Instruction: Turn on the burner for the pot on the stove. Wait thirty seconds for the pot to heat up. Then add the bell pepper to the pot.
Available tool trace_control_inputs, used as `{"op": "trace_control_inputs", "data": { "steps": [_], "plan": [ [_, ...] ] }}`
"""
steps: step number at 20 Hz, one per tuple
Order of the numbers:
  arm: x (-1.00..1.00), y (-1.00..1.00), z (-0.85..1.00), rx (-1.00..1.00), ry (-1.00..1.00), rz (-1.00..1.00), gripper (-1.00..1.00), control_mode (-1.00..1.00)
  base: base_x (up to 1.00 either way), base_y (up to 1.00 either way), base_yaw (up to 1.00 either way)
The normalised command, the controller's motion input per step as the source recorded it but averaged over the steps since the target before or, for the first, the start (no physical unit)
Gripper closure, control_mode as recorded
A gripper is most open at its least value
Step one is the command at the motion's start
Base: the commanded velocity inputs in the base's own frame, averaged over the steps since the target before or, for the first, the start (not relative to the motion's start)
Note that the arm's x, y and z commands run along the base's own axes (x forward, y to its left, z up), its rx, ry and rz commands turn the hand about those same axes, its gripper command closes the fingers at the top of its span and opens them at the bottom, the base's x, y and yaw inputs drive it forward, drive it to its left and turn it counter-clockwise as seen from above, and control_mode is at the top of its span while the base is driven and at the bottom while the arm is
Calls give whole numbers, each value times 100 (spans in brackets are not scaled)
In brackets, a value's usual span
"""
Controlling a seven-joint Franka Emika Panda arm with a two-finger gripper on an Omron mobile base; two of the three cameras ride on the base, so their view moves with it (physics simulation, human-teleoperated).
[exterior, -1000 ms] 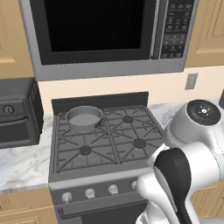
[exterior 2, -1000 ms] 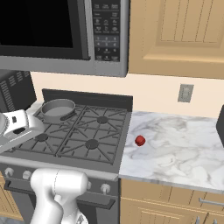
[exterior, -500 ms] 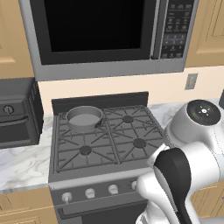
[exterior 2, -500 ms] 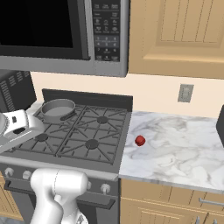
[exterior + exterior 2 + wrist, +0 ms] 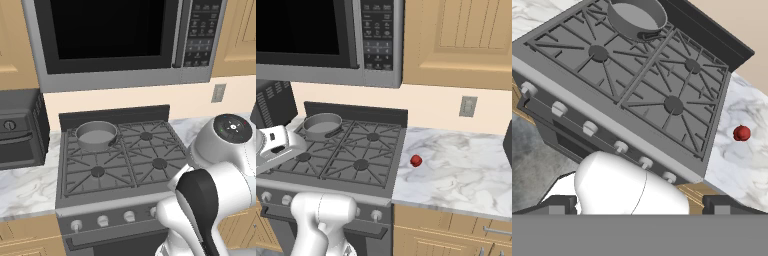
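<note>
Resting on counter, bell pepper [image 5: 416, 160] far from gripper [image 5: 639, 205].

No visible change, all frames identical.

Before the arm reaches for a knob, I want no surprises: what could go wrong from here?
1. Six pale round knobs look alike; the wrong one would light a burner away from the small grey metal pot.
2. The small red bell pepper sits loose on the marble counter and may roll if nudged.

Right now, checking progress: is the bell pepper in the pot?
No, the bell pepper lies on the marble counter, apart from the pot.
</note>
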Motion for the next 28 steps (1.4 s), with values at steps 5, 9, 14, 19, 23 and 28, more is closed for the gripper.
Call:
{"op": "trace_control_inputs", "data": {
  "steps": [5, 9, 14, 19, 23, 28],
  "plan": [
    [0, 0, 0, 0, 0, 0, -100, -100, 0, 0, 0],
    [0, 0, 0, 0, 0, 0, -100, -100, 0, 0, 0],
    [0, 0, 0, 0, 0, 0, -100, -100, 0, 0, 0],
    [0, 0, 0, 0, 0, 0, -100, -100, 0, 0, 0],
    [0, 0, 0, 0, 0, 0, -100, -100, 0, 0, 0],
    [0, 0, 0, 0, 0, 0, -100, -100, 0, 0, 0]
  ]
}}
